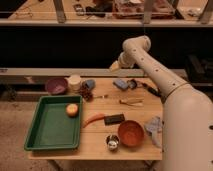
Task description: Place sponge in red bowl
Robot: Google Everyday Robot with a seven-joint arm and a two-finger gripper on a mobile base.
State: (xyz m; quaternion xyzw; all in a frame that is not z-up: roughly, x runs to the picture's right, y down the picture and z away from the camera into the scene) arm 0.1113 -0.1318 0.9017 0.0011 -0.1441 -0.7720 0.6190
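One pincer hangs at the end of the white arm, over the back edge of the surface, its jaws spread wide and holding nothing. The sponge lies flat on the surface just below the pincer, toward 5 o'clock, and apart from it. A small dark round thing sits just beside the sponge at 3 o'clock; what it is cannot be told. A wooden-handled tool lies near the sponge at 5 o'clock.

The red bowl stands upright at the sponge's 6 o'clock, well apart from it and near the front edge. A shiny metal cup is just beside the bowl at 8 o'clock, a black block at 11 o'clock and a grey-blue cloth at 2 o'clock. An orange carrot-like piece lies at the block's 9 o'clock.

A green tray fills the left side, with a round orange fruit inside near its far right corner. At the tray's 12 o'clock stand a purple bowl, a pale cup and a blue cup in a row.
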